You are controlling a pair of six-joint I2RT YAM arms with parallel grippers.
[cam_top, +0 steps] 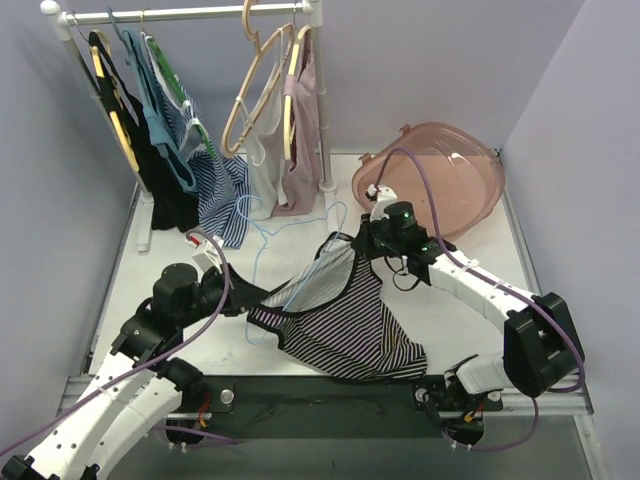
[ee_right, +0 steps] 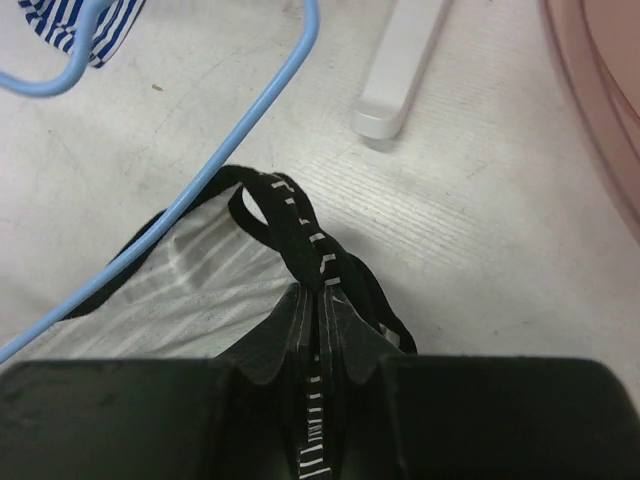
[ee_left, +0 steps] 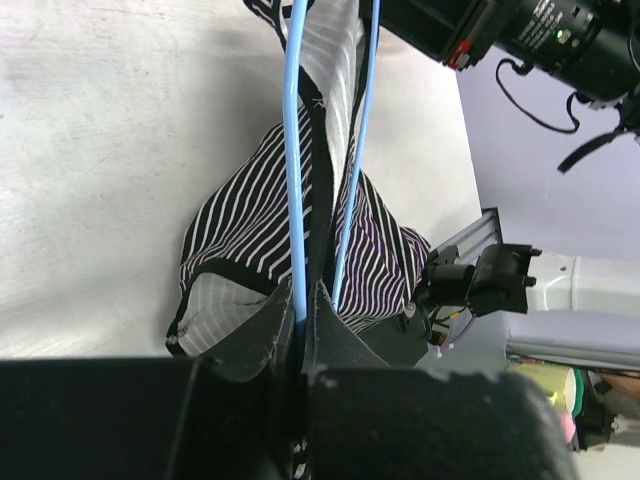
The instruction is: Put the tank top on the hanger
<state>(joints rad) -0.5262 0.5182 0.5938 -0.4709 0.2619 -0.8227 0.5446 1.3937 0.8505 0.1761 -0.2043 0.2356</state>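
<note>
The tank top, black-and-white striped with a grey inside, hangs stretched between my two grippers above the table. The pale-blue hanger runs partly inside it, its hook lying toward the rack. My left gripper is shut on the top's black-edged cloth. My right gripper is shut on the top's black shoulder strap. The strap runs between the fingers. The hanger's rod passes along the grey inside.
A clothes rack at the back holds black, blue and striped garments and tan wooden hangers. Its white foot lies just beyond my right gripper. A pink tub sits at the back right.
</note>
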